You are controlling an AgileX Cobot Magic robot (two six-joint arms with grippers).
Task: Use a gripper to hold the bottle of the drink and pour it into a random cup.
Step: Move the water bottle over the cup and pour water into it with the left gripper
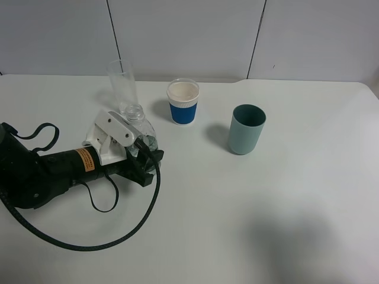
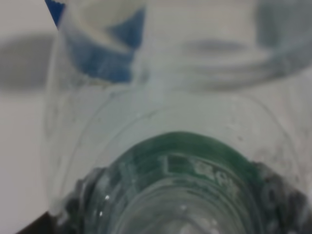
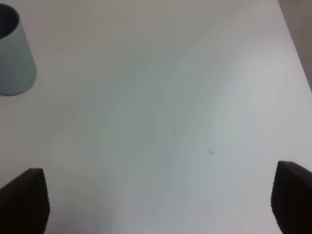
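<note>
The small clear bottle (image 1: pixel 141 125) with a dark green label stands upright at the left of the table, its open neck up. My left gripper (image 1: pixel 144 155) is shut on the bottle's lower body. The left wrist view is filled by the bottle (image 2: pixel 185 180), very close and blurred, green label in the middle. The tall clear glass (image 1: pixel 121 84) stands just behind the bottle, apart from it. My right gripper (image 3: pixel 156 204) is open and empty above bare table; it is out of the high view.
A white paper cup with a blue sleeve (image 1: pixel 183 102) stands to the right of the glass. A teal-green plastic cup (image 1: pixel 246 129) stands further right and shows in the right wrist view (image 3: pixel 14 53). A black cable (image 1: pixel 89 242) loops on the table by the left arm.
</note>
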